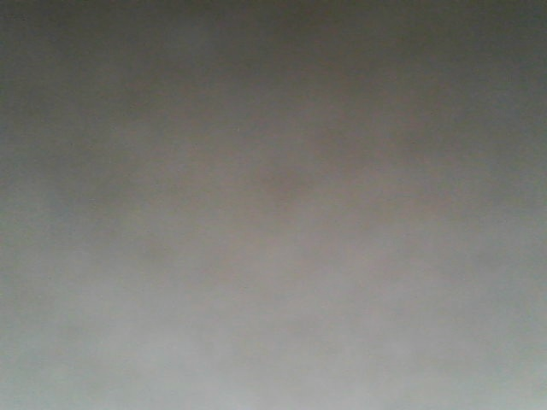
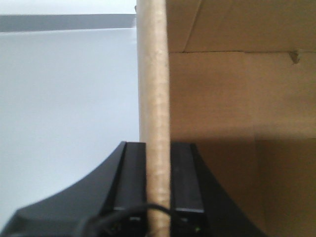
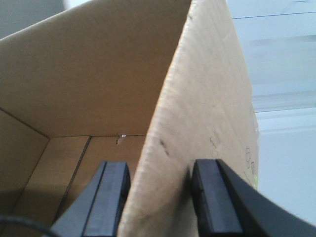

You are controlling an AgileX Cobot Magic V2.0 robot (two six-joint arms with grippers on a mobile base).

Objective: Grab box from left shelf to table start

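Observation:
The brown cardboard box [image 2: 222,98] fills the right half of the left wrist view, open, with its bare inside showing. My left gripper [image 2: 158,145] is shut on the edge of the box's wall, one black finger on each side. In the right wrist view the box [image 3: 98,74] also shows from inside. My right gripper [image 3: 160,165] straddles the opposite wall, one finger inside and one outside, closed against it. A pale smooth surface, apparently the table [image 2: 64,98], lies beside the box. The left shelf is out of view. The front view is a uniform grey blur.
A grey band [image 2: 64,22] runs along the far edge of the pale surface in the left wrist view. Pale floor or wall with faint lines [image 3: 281,74] shows beyond the box in the right wrist view.

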